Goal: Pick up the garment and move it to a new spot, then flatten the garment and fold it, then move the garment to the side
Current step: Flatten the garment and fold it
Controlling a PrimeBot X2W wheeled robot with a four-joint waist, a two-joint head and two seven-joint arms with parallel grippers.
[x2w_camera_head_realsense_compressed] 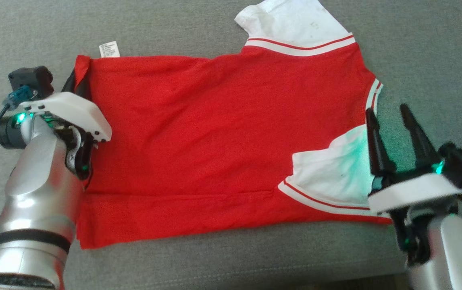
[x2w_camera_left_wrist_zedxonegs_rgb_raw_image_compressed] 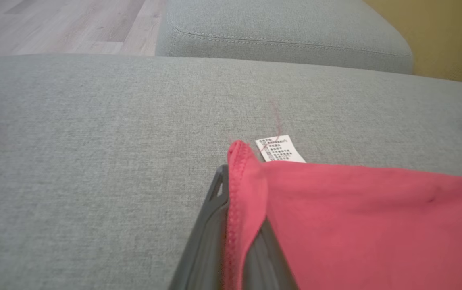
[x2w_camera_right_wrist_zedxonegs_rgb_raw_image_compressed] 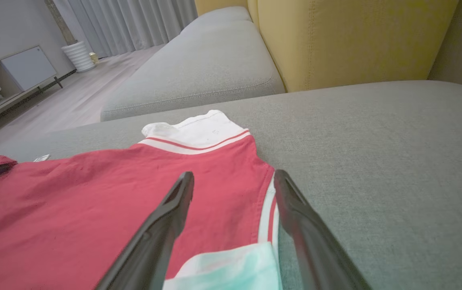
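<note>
While the left gripper (x2w_camera_left_wrist_zedxonegs_rgb_raw_image_compressed: 237,189) clamps the nine o'clock hem (x2w_camera_left_wrist_zedxonegs_rgb_raw_image_compressed: 233,217) of the soft, limp shirt (x2w_camera_head_realsense_compressed: 215,133), the right gripper (x2w_camera_head_realsense_compressed: 387,109) hovers spread by its three o'clock sleeve (x2w_camera_head_realsense_compressed: 327,173), a likely hold.

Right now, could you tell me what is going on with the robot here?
The robot is working on a red and white shirt lying on a grey sofa. Its left hand is shut on the shirt's hem corner, while its right hand is open at the neck end, gripping nothing.
</note>
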